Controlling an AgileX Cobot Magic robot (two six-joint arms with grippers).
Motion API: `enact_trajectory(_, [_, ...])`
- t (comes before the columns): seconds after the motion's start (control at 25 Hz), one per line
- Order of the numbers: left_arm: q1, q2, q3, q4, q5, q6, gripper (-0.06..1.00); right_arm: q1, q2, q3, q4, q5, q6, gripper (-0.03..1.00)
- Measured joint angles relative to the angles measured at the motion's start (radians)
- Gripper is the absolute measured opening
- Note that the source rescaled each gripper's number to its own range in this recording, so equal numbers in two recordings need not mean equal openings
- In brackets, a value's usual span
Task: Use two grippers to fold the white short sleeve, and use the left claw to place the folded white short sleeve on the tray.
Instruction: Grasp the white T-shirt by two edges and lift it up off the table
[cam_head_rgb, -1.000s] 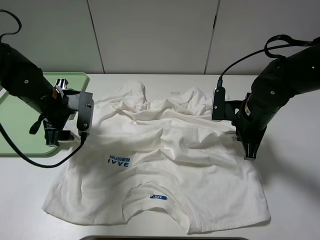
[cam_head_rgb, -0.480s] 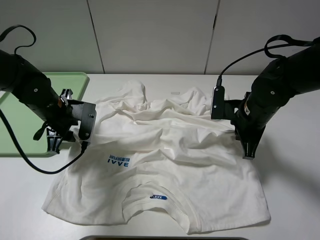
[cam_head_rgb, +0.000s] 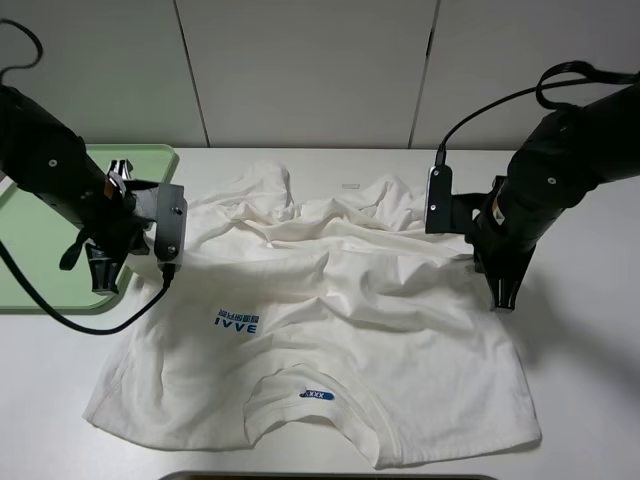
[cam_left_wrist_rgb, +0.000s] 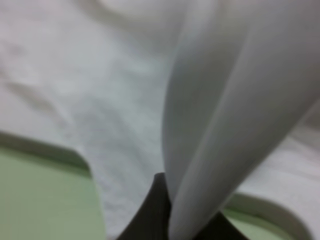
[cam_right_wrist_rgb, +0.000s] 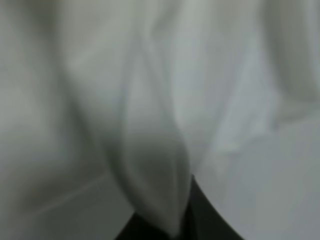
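Shirt (cam_head_rgb: 340, 300): spread and wrinkled on the table (cam_head_rgb: 590, 340), front up. The collar lies toward the near edge and the hem is bunched toward the far edge. No fold has been made.
Print (cam_head_rgb: 237, 321): blue lettering on the chest, in the left half of the high view.
Neck label (cam_head_rgb: 315, 395): blue, inside the collar, close to the near edge.
Tray (cam_head_rgb: 30, 240): pale green, at the left side of the table, just beside the shirt's left edge. The bulk of the shirt lies on the table, off the tray.
Left gripper (cam_head_rgb: 100, 278): low at the shirt's left edge, over the tray's right rim. In its wrist view the fingers (cam_left_wrist_rgb: 150, 215) are closed narrow on a raised fold of white cloth. Green tray shows below on either side of the fold.
Right gripper (cam_head_rgb: 503, 298): low at the shirt's right edge, pointing down at the table. Its wrist view is blurred, but a fold of cloth runs into the dark fingers (cam_right_wrist_rgb: 210, 225), which are pinched on it.
Cable (cam_head_rgb: 70, 328): black, sags from the left arm across the tray's near rim and the table beside the shirt.
Paper strip (cam_head_rgb: 352, 186): small and white, on the table just past the shirt's far edge.
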Motion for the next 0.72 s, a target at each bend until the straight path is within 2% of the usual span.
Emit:
enact_trajectory(0.2, [0.0, -0.087, 0.0, 0.0, -0.029, -0.041, 0.0, 0.0, -0.095, -0.043, -0.138, 0.001, 0.173, 0.0])
enact_trajectory(0.32, [0.0, -0.166, 0.0, 0.0, -0.063, -0.083, 0.0, 0.0, -0.181, -0.08, -0.289, 0.007, 0.355, 0.0])
enact_trajectory(0.36, [0.0, -0.239, 0.0, 0.0, -0.105, -0.134, 0.0, 0.0, -0.206, -0.091, -0.342, 0.012, 0.401, 0.0])
enact_trajectory(0.48, [0.0, -0.33, 0.0, 0.0, -0.148, -0.169, 0.0, 0.0, -0.32, -0.119, -0.506, 0.035, 0.547, 0.0])
enact_trajectory(0.6, [0.0, -0.451, 0.0, 0.0, -0.209, -0.194, 0.0, 0.0, -0.427, -0.144, -0.594, 0.049, 0.615, 0.0])
enact_trajectory(0.72, [0.0, -0.578, 0.001, 0.0, -0.294, -0.21, 0.0, 0.0, -0.548, -0.17, -0.627, 0.037, 0.618, 0.0])
